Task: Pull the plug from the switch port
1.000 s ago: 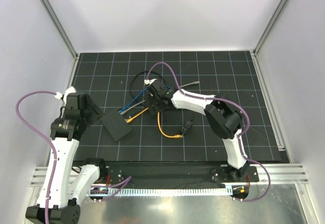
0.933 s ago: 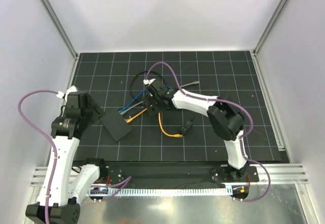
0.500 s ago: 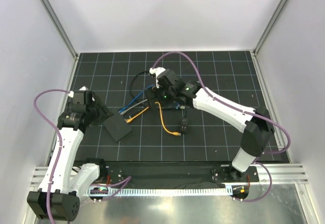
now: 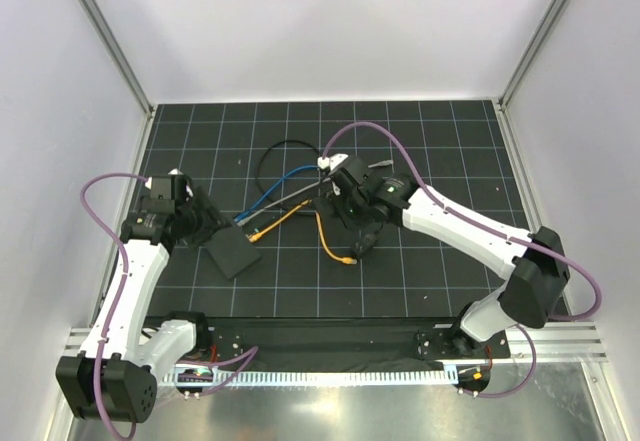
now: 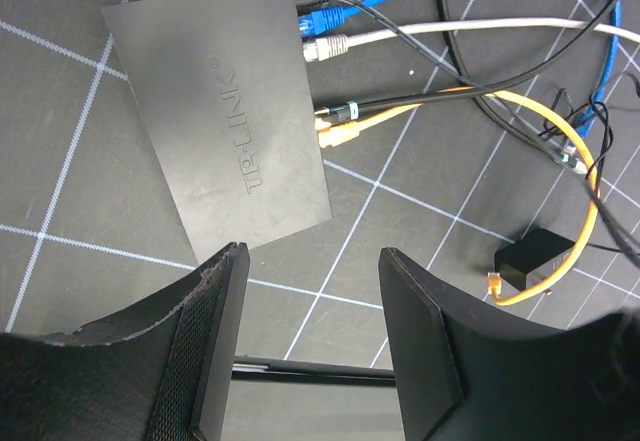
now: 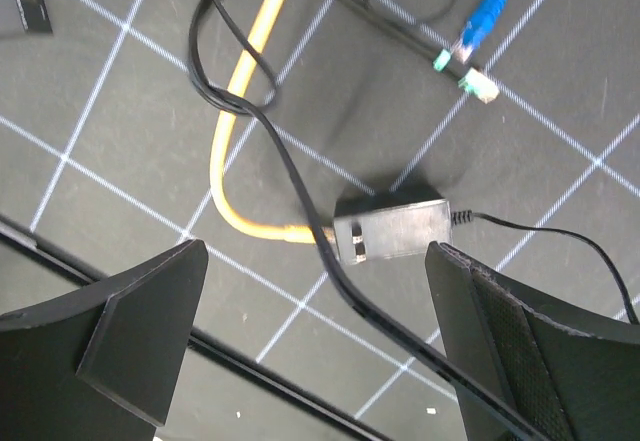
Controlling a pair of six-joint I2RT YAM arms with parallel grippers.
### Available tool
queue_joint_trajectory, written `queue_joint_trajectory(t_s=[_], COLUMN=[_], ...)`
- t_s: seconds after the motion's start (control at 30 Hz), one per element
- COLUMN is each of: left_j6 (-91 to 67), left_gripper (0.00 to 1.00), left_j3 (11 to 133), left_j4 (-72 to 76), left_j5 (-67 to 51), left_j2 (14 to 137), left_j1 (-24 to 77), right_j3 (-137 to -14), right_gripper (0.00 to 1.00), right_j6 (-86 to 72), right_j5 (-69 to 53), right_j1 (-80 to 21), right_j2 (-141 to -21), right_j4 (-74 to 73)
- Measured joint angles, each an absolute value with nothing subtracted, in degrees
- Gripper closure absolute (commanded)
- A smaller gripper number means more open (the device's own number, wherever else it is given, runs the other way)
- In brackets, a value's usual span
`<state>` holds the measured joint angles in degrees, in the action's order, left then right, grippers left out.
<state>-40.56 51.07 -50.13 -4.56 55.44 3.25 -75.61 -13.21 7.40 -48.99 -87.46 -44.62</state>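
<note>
The switch (image 4: pixel 228 249) is a flat black box; in the left wrist view (image 5: pixel 225 146) it reads TP-LINK. Blue (image 5: pixel 318 21), grey (image 5: pixel 328 49), black (image 5: pixel 340 112) and yellow (image 5: pixel 340 137) plugs sit at its socket edge. My left gripper (image 4: pixel 205 229) hovers by the switch's left end, open and empty (image 5: pixel 312 261). My right gripper (image 4: pixel 362 223) is open and empty (image 6: pixel 315 256) above a small black block (image 6: pixel 395 226), well right of the switch.
Blue, grey, black and yellow cables (image 4: pixel 295 211) tangle between switch and block. A yellow cable's free plug (image 4: pixel 345 258) lies near the block. Loose blue and green-tipped plugs (image 6: pixel 470 71) lie beyond it. White walls and metal rails (image 4: pixel 110 51) enclose the mat.
My right gripper has moved from the cables near the switch rightward to over the small block. My left arm has shifted inward toward the switch. The cable loops have shifted.
</note>
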Motion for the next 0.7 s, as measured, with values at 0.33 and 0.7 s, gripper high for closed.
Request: queue_joint_trajectory(t_s=[0.33,0.7], left_j6=[-40.1,-39.6], left_gripper=[0.4,0.39], left_j3=[51.1,50.7], left_j4=[-49.6,-48.5], left_j5=[-6.2,-9.4], left_j2=[55.4,55.2], left_j1=[3.2,3.2], right_j3=[-70.1,-66.2], right_gripper=[0.0,0.0], right_j6=[-14.3,-19.9], right_j5=[0.4,-13.4], right_j1=[-48.9,-47.7], right_j2=[-85.7,-84.5], right_j4=[-46.3,-33.6])
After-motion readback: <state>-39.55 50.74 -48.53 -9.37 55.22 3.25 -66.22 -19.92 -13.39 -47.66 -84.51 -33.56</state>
